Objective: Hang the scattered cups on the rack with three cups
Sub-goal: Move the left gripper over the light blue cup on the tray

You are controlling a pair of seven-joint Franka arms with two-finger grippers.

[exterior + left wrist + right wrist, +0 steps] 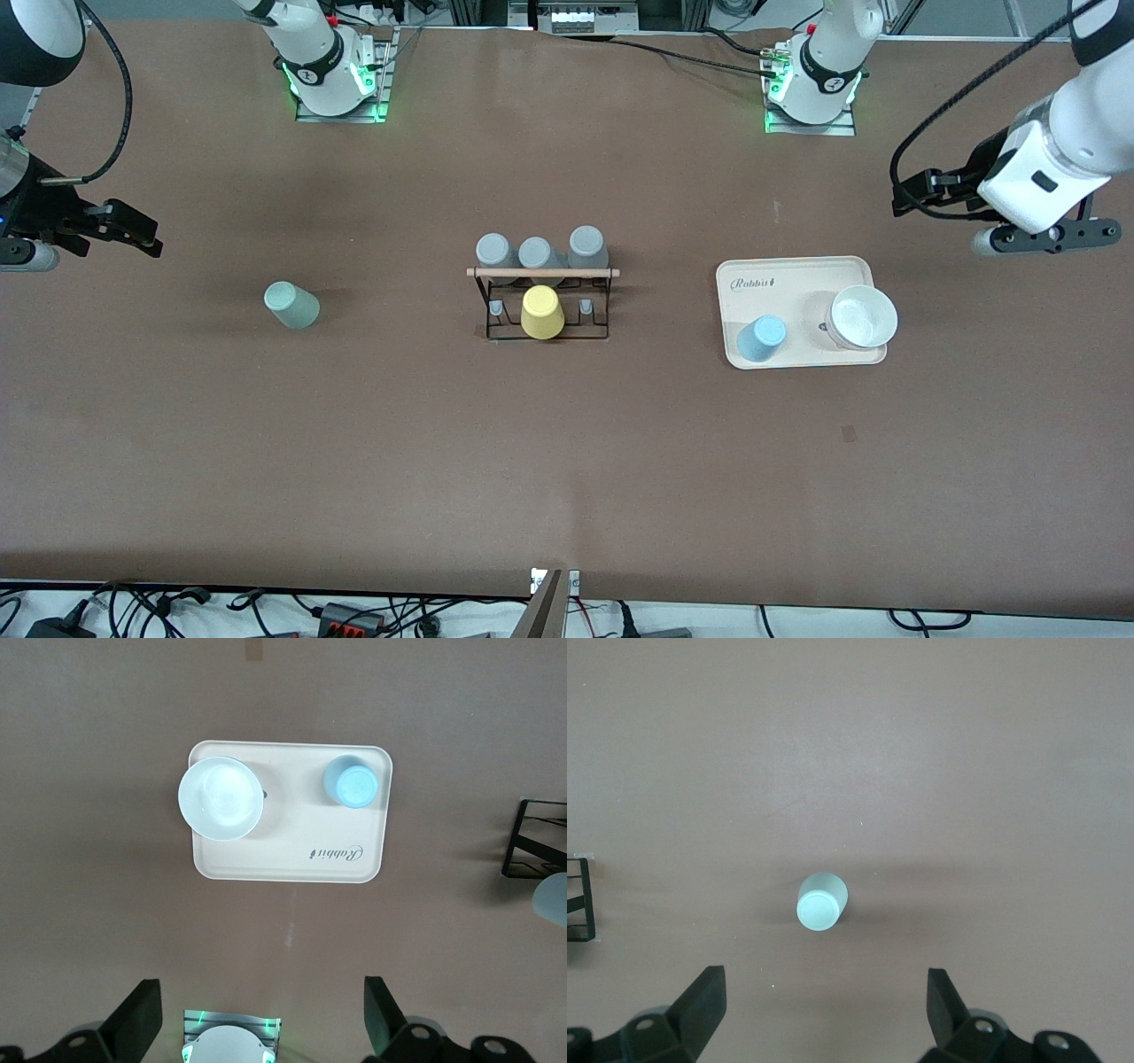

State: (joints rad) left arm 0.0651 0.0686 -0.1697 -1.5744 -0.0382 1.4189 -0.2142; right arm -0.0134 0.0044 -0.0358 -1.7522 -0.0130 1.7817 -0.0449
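nothing hung yet. mint cup [291, 305] upside down on bare counter [567, 461] toward right arm's end, well apart from rack [542, 301]. blue cup [761, 338] upside down on tray [802, 270] beside white bowl [861, 316]. rack holding yellow cup [541, 312], three grey cups [538, 252] along the rod. left claw [261, 1014] released over tray; right claw [824, 1010] released over mint cup, lined up for descent.

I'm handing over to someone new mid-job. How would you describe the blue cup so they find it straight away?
Start at the cream tray toward the left arm's end of the table, beside the rack. The blue cup stands on it, at the corner nearest the front camera and the rack. Its only tray neighbour is a wider white bowl; the other loose cup, mint cup, sits on bare table.
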